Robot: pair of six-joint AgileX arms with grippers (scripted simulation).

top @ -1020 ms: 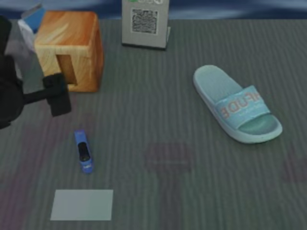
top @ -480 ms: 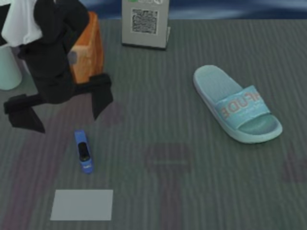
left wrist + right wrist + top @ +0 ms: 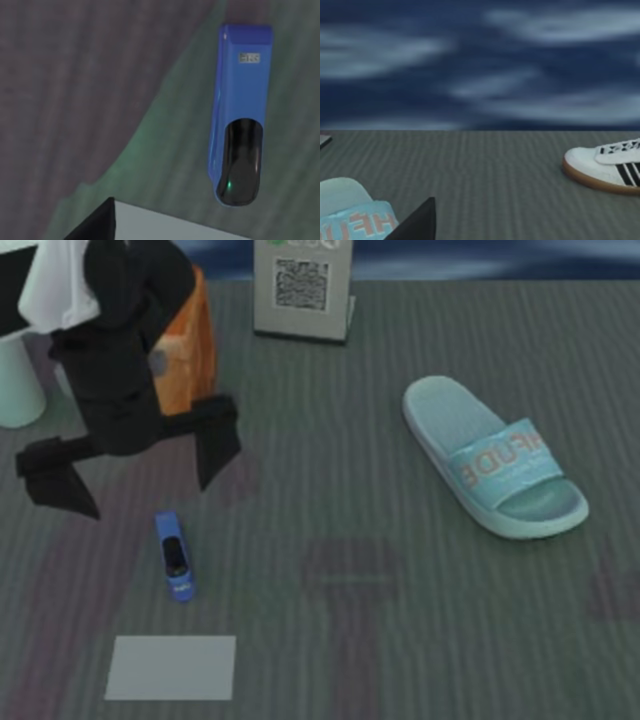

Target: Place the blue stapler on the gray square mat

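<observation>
left gripper (image 3: 130, 475) sits in the upper left of the top view, fingers spread wide with nothing between them, hovering above and slightly up-frame of the blue stapler (image 3: 176, 557). the stapler lies flat on the dark striped floor in the lower left, long axis roughly up-down, apart from the gray square mat (image 3: 171, 667), which sits just below it near the bottom edge.

risks, as i judge them: the stapler is slim and low, so if the fingers come down off-centre or across its length rather than its width, one tip could nudge it and skid it away or spin it. a descent too shallow would close on air; too deep and the tips hit the floor. the mat is close, so a clumsy push might shove the stapler partly onto it crooked.

left wrist view shows the stapler (image 3: 241, 112) close up with its black section, and a pale corner of the mat (image 3: 165, 227) at the bottom edge.

hard to see: the orange wooden box (image 3: 187, 345) is mostly hidden behind the arm. the qr-code sign (image 3: 303, 287) is cut at the top edge. light-blue slipper (image 3: 495, 458) sits right of centre, clear of the work. right gripper only shows as a dark finger tip in its own wrist view, can't tell its state; a white sneaker (image 3: 607, 165) is cut off at that frame's right.
</observation>
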